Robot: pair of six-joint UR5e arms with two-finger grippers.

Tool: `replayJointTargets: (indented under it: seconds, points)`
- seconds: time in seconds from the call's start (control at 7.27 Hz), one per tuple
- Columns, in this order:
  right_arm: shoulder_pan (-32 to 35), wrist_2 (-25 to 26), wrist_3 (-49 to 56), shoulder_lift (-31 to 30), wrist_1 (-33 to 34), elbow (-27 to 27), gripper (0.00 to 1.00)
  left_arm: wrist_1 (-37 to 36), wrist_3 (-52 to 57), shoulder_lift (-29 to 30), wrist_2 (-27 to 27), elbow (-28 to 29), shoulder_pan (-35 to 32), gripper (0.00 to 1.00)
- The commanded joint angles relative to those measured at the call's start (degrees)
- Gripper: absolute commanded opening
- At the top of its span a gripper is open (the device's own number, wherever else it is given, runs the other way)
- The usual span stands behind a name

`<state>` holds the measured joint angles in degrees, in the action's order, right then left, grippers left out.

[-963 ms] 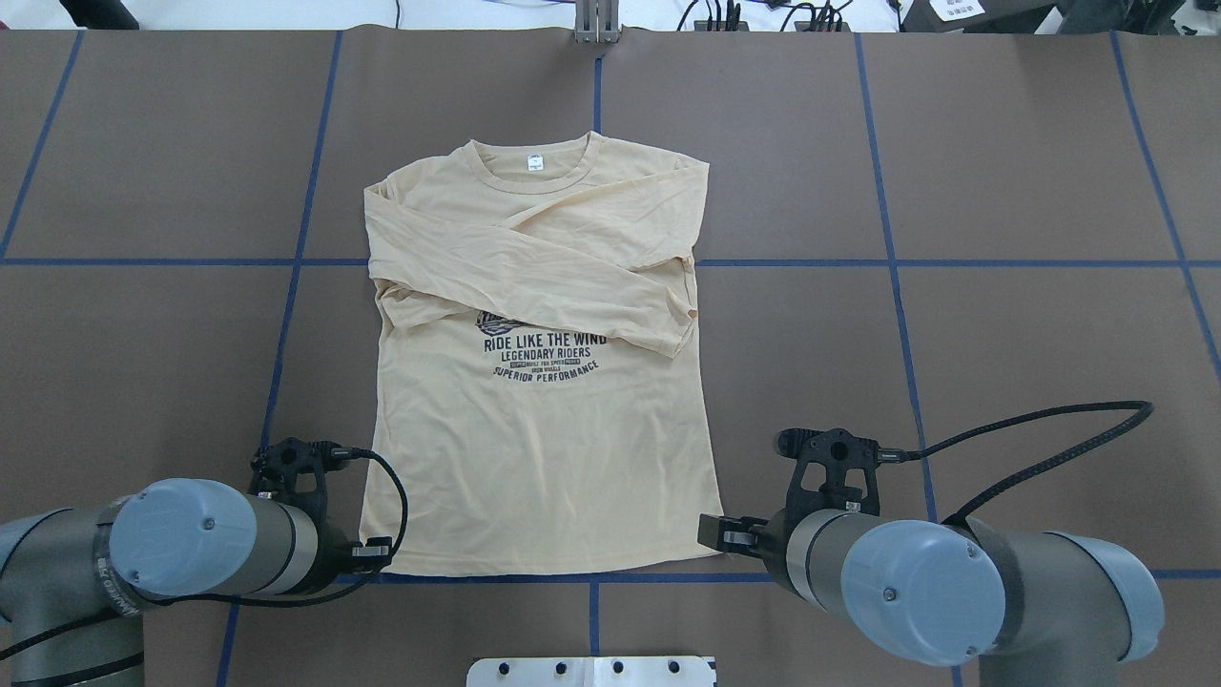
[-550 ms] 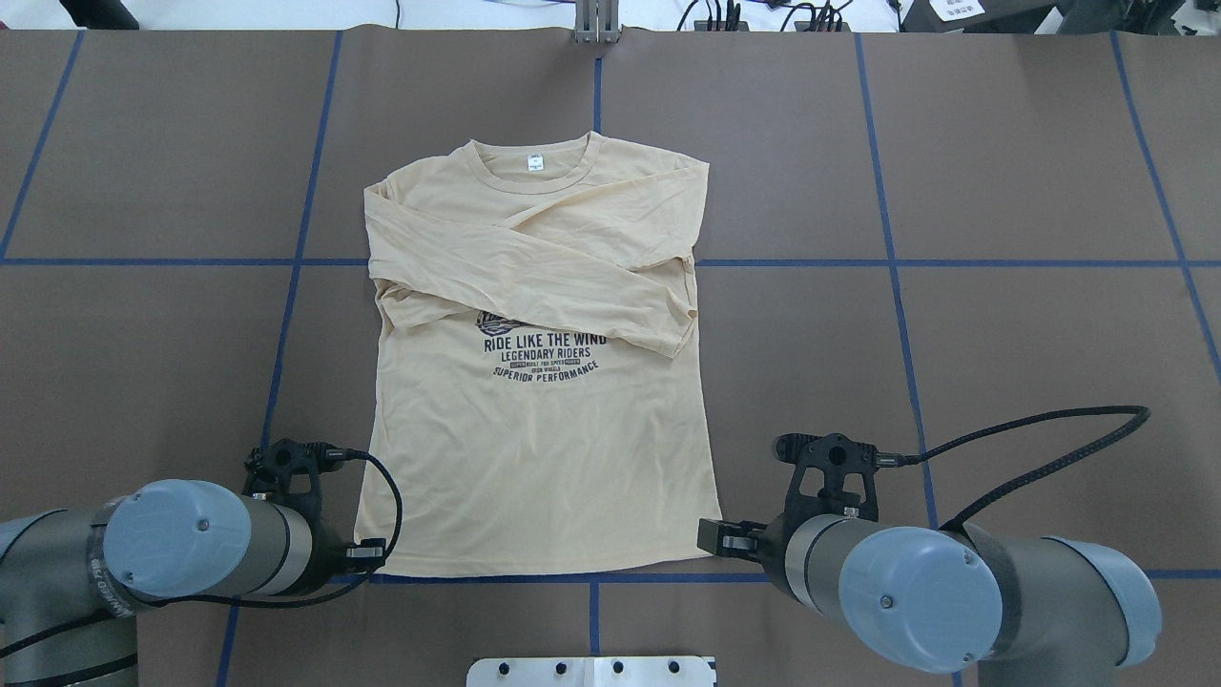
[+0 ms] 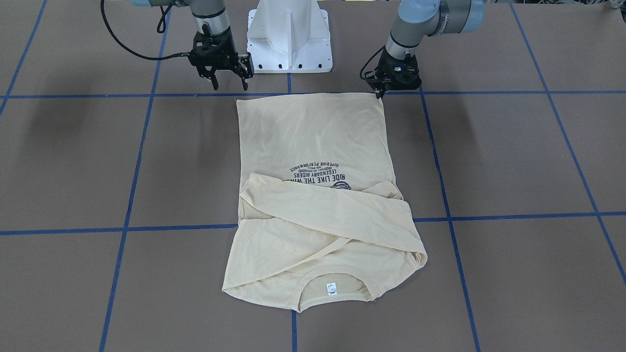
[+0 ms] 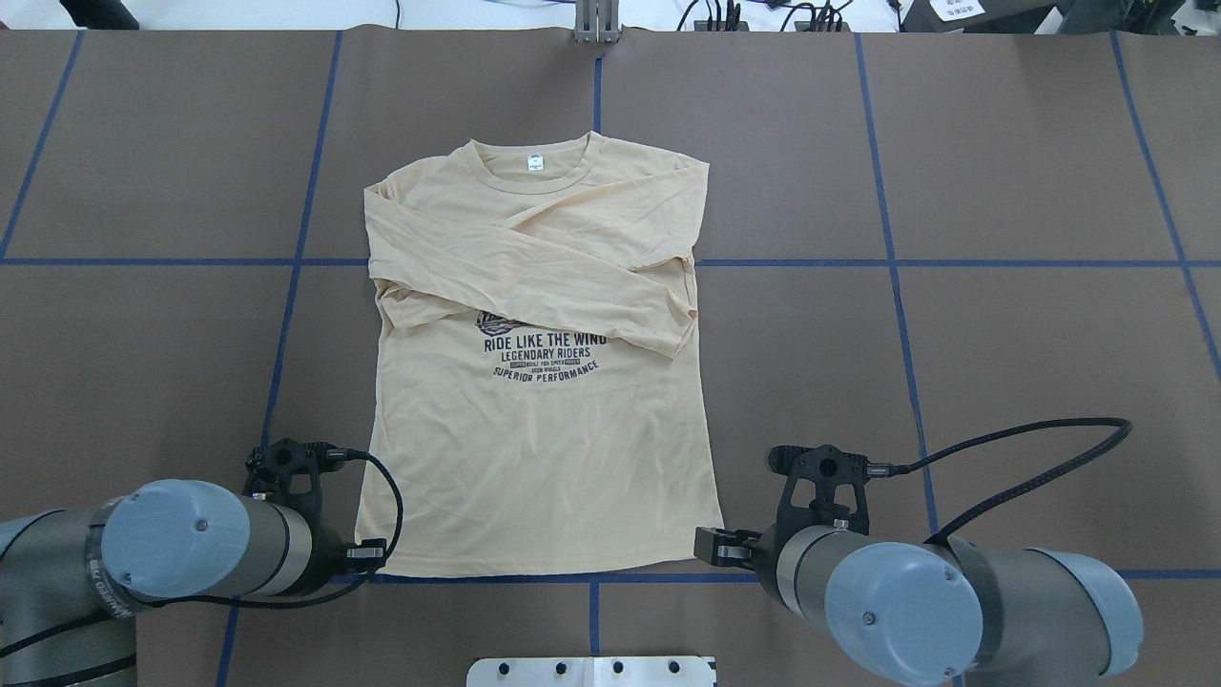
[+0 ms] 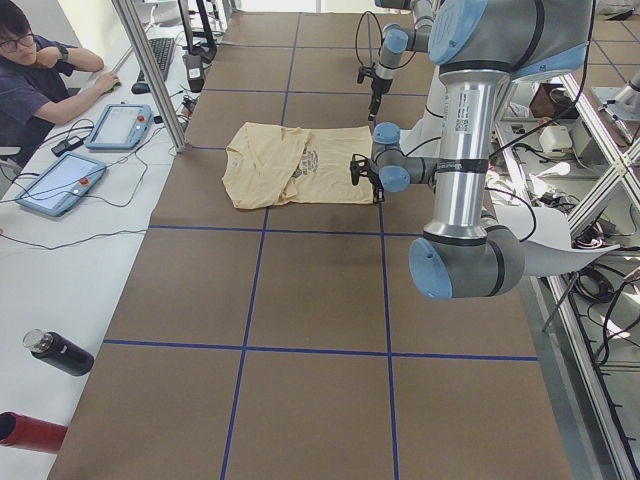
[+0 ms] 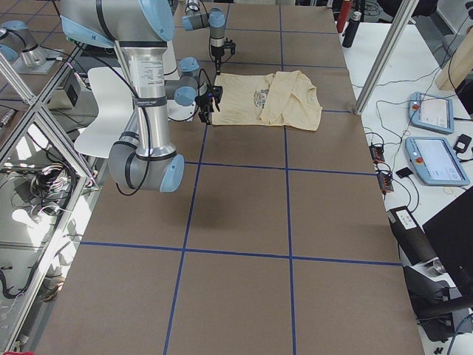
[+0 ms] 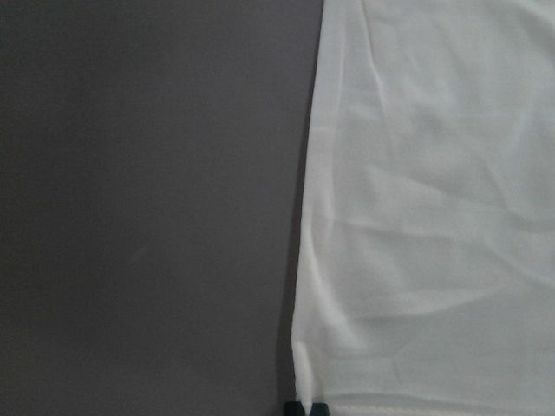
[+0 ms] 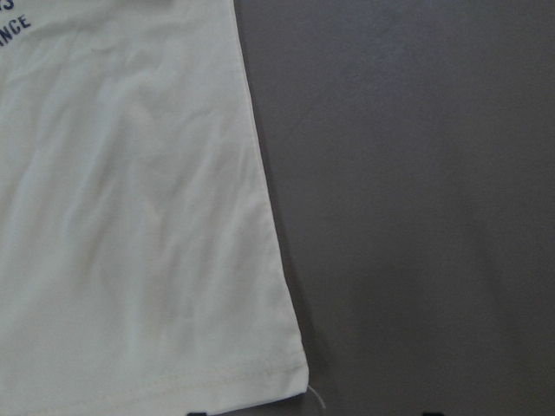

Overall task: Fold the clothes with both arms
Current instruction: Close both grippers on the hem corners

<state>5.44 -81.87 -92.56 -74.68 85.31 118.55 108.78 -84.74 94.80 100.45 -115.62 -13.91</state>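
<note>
The clothes, one pale cream-yellow long-sleeved T-shirt (image 4: 534, 458), lie flat on the brown table with both sleeves crossed over the chest and the neck label at the far end. My left gripper (image 3: 379, 94) is shut on the hem's left corner; in the left wrist view its fingertips (image 7: 305, 407) pinch the fabric edge (image 7: 434, 217). On the other side, my right gripper (image 3: 229, 87) stands open at the hem's right corner. In the right wrist view that corner (image 8: 295, 381) lies between its spread jaws, and I cannot tell whether they touch it.
The white pedestal base (image 3: 289, 39) stands just behind the hem, between the arms. The right arm's black cable (image 4: 1030, 448) loops over the table. A person (image 5: 35, 70) sits at the far side desk with tablets (image 5: 120, 125). Blue tape lines (image 4: 897, 262) grid the table.
My right gripper has moved slightly left and toward the robot's base, closer to the hem corner. The left gripper shifted slightly left, and the hem's left corner moved with it.
</note>
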Motion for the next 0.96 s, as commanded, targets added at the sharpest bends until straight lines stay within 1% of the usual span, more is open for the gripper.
replayJointTargets:
  seconds: [0.0,0.41,0.83]
  points:
    - [-0.17,0.40,0.45,2.52,-0.23,-3.06,0.49,-0.05,0.10,0.04,0.01,-0.04,0.02,0.00]
    - [0.80,2.50,1.94,2.34,-0.23,-3.85,0.44,0.03,0.01,0.04,0.01,-0.04,0.02,0.00]
    - [0.62,2.60,1.77,2.43,-0.32,-5.70,0.44,0.03,0.01,0.13,0.01,-0.13,0.02,0.00]
